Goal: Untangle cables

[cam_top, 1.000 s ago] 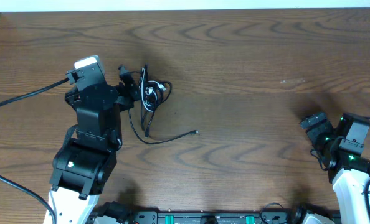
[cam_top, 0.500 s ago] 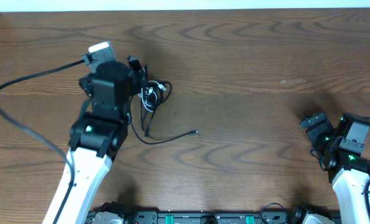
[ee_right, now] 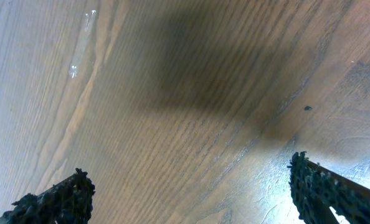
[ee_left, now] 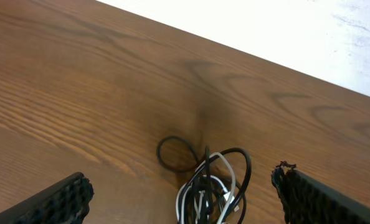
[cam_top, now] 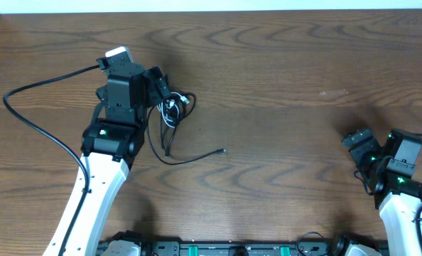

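Note:
The cables [cam_top: 173,107] lie in a small tangle of thin black and white cords on the left of the table. One black cord loops down and ends in a small plug [cam_top: 223,151]. My left gripper [cam_top: 161,85] hovers open at the tangle's left edge. In the left wrist view the tangle [ee_left: 213,186] sits between the spread fingers [ee_left: 57,202], slightly right of centre, and touches neither finger. My right gripper [cam_top: 356,139] rests open at the far right, with only bare wood between its fingers [ee_right: 331,190].
The left arm's thick black cable [cam_top: 37,107] curves across the table's left side. The wooden table [cam_top: 282,78] ends at a white strip along its far edge [ee_left: 278,31], close beyond the tangle.
The left arm has stretched out and swung its gripper toward the far side and right, over the tangle. Its thick cable has shifted with it. The right arm has stayed still.

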